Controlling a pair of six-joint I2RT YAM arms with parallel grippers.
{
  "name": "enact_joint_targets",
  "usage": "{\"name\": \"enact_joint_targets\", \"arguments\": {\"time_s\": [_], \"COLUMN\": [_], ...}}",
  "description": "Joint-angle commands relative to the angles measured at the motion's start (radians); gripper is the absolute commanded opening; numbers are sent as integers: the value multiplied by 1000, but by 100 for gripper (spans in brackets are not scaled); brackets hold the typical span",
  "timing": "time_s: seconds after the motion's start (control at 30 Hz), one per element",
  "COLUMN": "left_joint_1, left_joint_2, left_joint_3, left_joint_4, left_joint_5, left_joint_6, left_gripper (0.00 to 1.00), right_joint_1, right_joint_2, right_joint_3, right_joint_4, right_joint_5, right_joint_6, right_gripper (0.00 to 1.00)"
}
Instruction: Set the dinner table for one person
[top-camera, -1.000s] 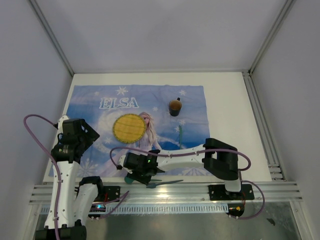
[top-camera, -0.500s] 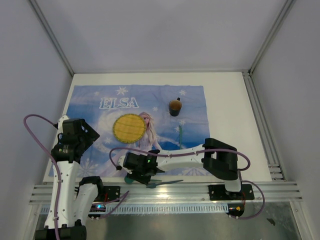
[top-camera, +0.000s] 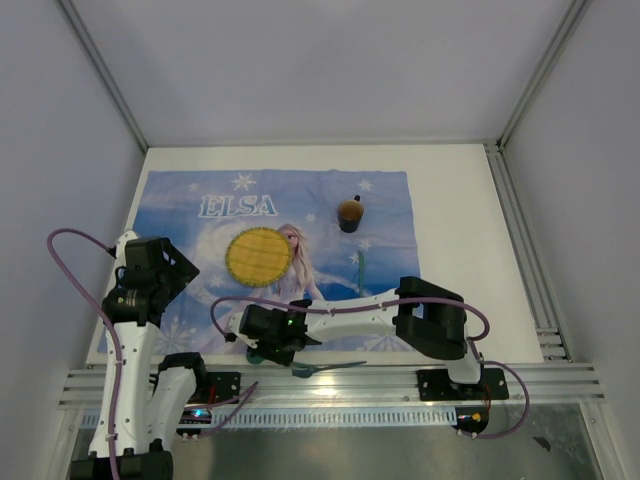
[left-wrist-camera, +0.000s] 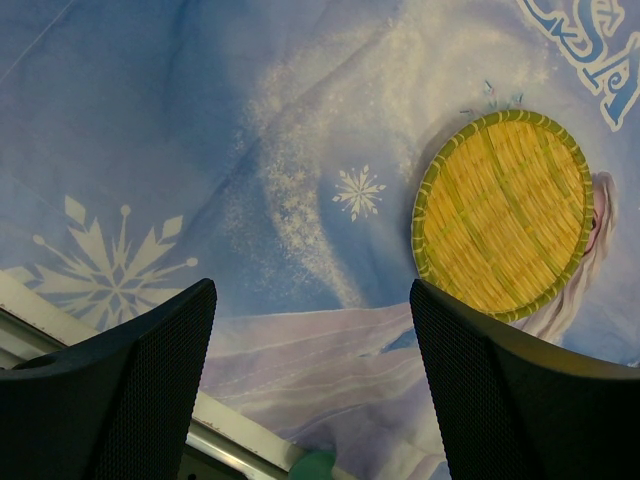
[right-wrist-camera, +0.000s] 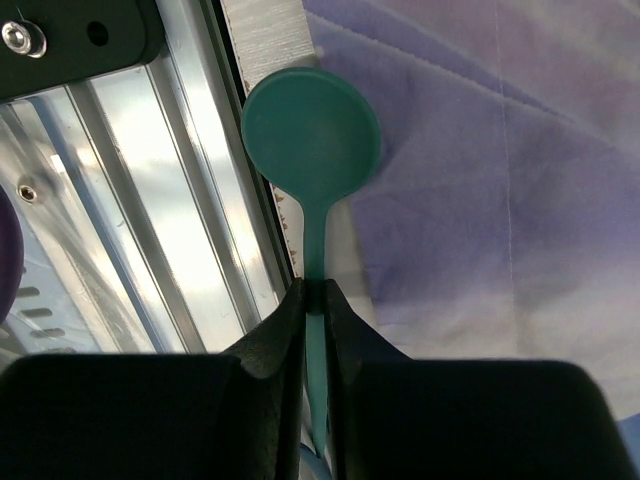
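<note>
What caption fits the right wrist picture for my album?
Right end effector pinches the teal spoon by its handle at the edge of the blue cloth, beside the silver rails.

The spoon (right-wrist-camera: 311, 135) handle's lower end shows between the right claw's (right-wrist-camera: 312, 294) fingers. A green scrap (left-wrist-camera: 315, 466), cut off by the left wrist view's bottom edge, is perhaps the same spoon.

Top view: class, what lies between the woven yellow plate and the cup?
Only printed blue cloth; no object stands between the plate and the cup, as the top view shows.
</note>
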Motion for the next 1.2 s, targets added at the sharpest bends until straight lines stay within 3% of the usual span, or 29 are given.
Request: {"name": "enact_joint_targets", "arguments": {"time_s": [0.0,0.3,0.67,0.9,1.0,1.03,1.17], "left_joint_1": [-4,-4,-4,-4,-4,-4,-4], "left_joint_2": [4,14,4,1,-1,-1,1], "left_joint_3": [25,18,16,16,18,18,18], "left_joint_4": [14,24,26,24,24,24,26], "left_joint_5": [-6,-3,-11,-11,-9,-7,-6], "left_joint_6": [3,2,-3,-6,-3,-3,-3], "left_gripper": [81,81,81,81,81,81,81], "right_joint_1": [5,5,5,-26,-89,-112,-301], "right_joint_2": [20,-32,-232,-317,-306,-296,-280], "right_joint_3": [21,-19,-15,23,57,65,82], "right_joint_4": [18,10,-134,-134,-154,-186,-299], "right_joint_5": [-6,-12,-57,95,241,352,559], "right_joint_6": [-16,-16,-60,32,133,170,380], "right_gripper": [7,3,3,3,3,3,3]}}
